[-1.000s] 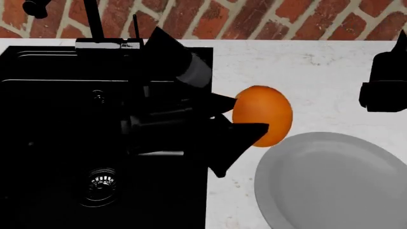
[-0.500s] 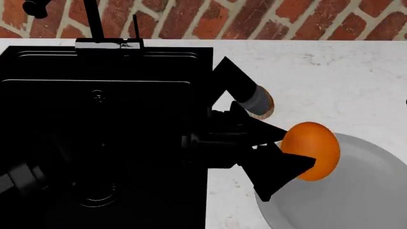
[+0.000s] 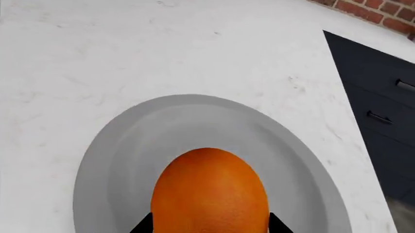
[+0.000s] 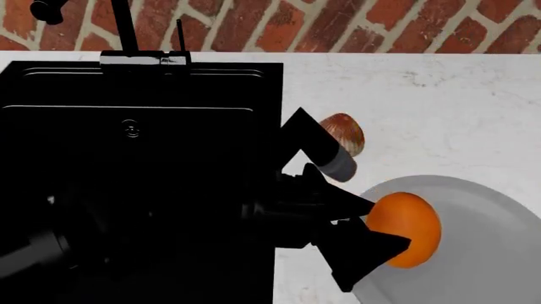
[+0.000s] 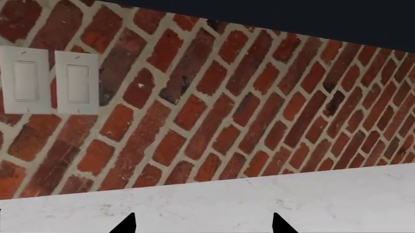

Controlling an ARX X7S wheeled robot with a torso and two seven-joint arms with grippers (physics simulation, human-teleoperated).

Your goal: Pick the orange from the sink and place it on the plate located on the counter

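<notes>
Orange fruit, the orange, sits gripped in the left claw over the grey plate, near its left rim. Plate rests on the white marble table, right of the black sink. Tan shell lies behind the plate. Right claw spread wide, empty, facing brick wall.

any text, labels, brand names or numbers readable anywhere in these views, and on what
None can be read. The bright orange fruit, round grey plate, white marble-look counter, matte black sink, red brick wall and two white wall switches all show no lettering.
</notes>
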